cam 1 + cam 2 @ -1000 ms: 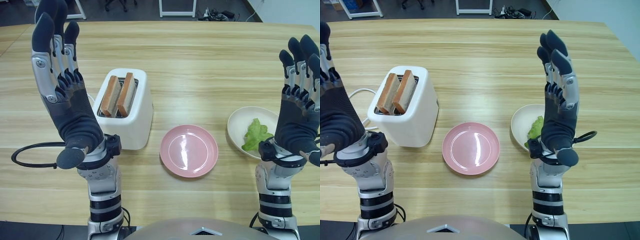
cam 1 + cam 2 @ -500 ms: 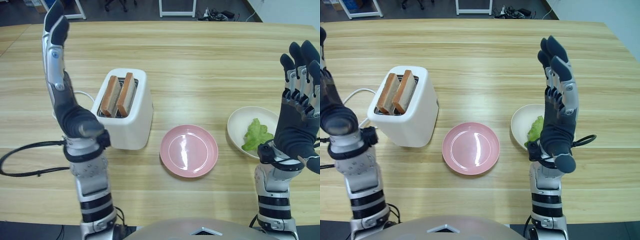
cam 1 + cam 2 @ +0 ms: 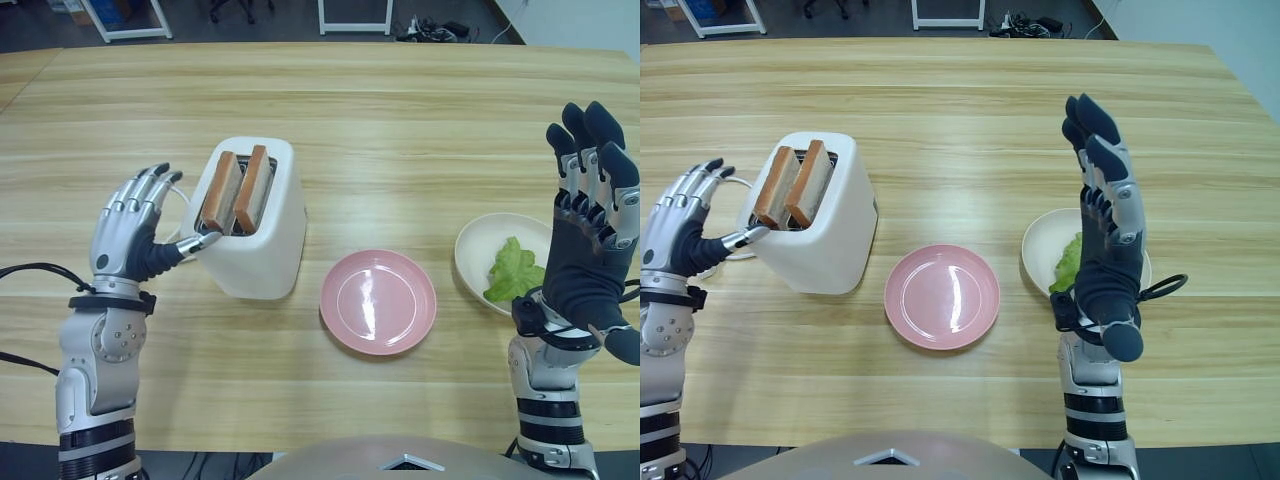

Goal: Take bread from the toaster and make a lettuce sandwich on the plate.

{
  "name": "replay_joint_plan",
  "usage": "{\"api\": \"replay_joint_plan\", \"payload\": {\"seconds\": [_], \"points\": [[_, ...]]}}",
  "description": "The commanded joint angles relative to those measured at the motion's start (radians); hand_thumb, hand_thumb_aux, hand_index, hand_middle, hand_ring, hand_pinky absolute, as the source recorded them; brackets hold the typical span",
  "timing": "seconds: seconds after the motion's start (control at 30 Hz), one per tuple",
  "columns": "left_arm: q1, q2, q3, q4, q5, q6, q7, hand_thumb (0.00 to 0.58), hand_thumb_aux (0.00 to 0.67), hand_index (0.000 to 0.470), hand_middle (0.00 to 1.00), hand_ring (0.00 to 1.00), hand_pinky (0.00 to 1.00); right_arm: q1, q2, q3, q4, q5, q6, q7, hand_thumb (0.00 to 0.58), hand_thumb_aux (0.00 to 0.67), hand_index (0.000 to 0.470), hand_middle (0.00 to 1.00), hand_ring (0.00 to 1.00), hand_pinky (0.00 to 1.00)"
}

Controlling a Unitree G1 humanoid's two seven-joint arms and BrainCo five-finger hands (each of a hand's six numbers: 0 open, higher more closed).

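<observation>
white toaster (image 3: 262,235) stands on the wooden table (image 3: 400,120) with 2 slices of bread (image 3: 236,190) upright in its slots, their tops sticking out side by side. the left hand (image 3: 128,228) sits just beside the toaster's left wall, fingers stretched and loosely fanned, holding nothing. its thumb tip looks to touch the toaster's upper edge near the closer slice. the right hand (image 3: 588,250) is raised upright at the near side of the cream bowl (image 3: 470,248), fingers straight and empty. the lettuce (image 3: 513,270) lies in that bowl. the pink plate (image 3: 378,302) lies bare between toaster and bowl.

by my reading the bread is not yet gripped, so the risks sit in that first pull. the 2 slices stand close together, so a wide pinch could catch both or wedge 1 against its slot. a sideways push from the thumb could slide or tip the toaster toward the plate. the white cord (image 3: 184,197) by the fingers could snag. lifting at a slant may jam a slice or tear it. a reach for the lettuce from this raised pose could clip the bowl's rim.
</observation>
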Motion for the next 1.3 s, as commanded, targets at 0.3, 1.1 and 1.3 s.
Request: {"api": "replay_joint_plan", "payload": {"seconds": [0.3, 1.1, 1.3], "points": [[-0.036, 0.045, -0.080, 0.056, 0.024, 0.065, 0.031, 0.223, 0.145, 0.101, 0.00, 0.00, 0.00, 0.008, 0.002, -0.014, 0.023, -0.016, -0.015, -0.005, 0.000, 0.000, 0.000, 0.00, 0.00, 0.00], [-0.128, 0.019, -0.187, 0.103, -0.198, 0.105, 0.005, 0.580, 0.670, 0.470, 0.00, 0.00, 0.00, 0.065, 0.003, -0.042, 0.013, -0.029, -0.030, -0.031, 0.000, 0.000, 0.000, 0.00, 0.00, 0.00], [-0.136, -0.024, -0.109, 0.001, -0.291, 0.122, 0.049, 0.580, 0.670, 0.470, 0.00, 0.00, 0.00, 0.068, 0.000, -0.041, 0.009, -0.027, -0.026, -0.032, 0.000, 0.000, 0.000, 0.00, 0.00, 0.00]]}}
